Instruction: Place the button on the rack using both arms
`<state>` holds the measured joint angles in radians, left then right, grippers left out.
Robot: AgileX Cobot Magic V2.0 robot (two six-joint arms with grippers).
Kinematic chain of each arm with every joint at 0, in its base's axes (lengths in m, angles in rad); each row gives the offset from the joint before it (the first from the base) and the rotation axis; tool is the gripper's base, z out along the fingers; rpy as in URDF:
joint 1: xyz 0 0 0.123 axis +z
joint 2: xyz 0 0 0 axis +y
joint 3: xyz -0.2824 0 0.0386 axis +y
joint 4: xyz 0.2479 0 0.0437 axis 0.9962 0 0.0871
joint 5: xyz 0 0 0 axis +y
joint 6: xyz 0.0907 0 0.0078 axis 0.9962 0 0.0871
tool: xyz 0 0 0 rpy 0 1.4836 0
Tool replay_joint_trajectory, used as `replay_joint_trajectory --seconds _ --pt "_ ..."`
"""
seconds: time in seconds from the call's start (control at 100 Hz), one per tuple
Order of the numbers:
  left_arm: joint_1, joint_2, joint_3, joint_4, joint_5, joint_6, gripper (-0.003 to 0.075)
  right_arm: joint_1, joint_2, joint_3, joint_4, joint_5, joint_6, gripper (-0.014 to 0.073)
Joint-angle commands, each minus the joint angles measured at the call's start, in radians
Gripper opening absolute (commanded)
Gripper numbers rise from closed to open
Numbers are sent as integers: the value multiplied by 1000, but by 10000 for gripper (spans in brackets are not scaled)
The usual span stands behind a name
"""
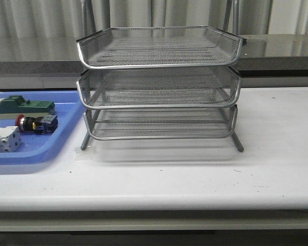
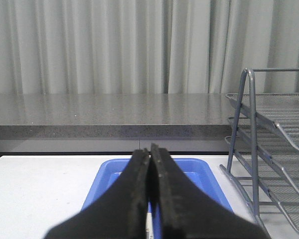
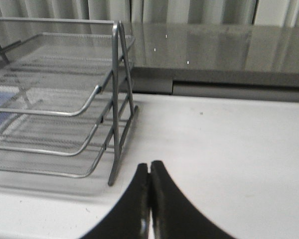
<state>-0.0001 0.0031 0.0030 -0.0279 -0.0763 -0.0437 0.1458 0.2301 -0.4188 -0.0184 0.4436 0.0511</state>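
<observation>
Black left tool pressed fully together, fingers meeting along a thin seam, nothing between them; poised above the near end of the blue tray, touching nothing visible. Black right tool likewise pressed together and empty, above bare white tabletop, just beside the near leg of the rack on its right side. Neither arm visible in the front view.

Button lying on its side in the blue tray, left of the rack and apart from it. Long axis roughly left to right across the front view: red head toward the left, black body in the middle, blue-yellow block toward the right, nearer the rack. Set between the green block behind it and the white block in front and to the left; contact with either cannot be told.

Rack upright at mid-tabletop, three mesh tiers stacked, open fronts facing the camera, all tiers bare
</observation>
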Motion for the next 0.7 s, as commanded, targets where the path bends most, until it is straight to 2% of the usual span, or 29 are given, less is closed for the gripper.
replay_joint_trajectory --seconds 0.0,0.21,0.38,0.69 --pt "-7 10 34 -9 -76 -9 -20 -2 113 -119 3 42 1 -57" --pt "-7 10 34 -9 -76 -9 -20 -2 349 -313 87 230 1 -57" --pt "-7 10 34 -9 -76 -9 -20 -2 483 -352 121 190 1 -57" --pt "-7 10 34 -9 -76 -9 -20 -2 614 -351 226 170 1 -56"
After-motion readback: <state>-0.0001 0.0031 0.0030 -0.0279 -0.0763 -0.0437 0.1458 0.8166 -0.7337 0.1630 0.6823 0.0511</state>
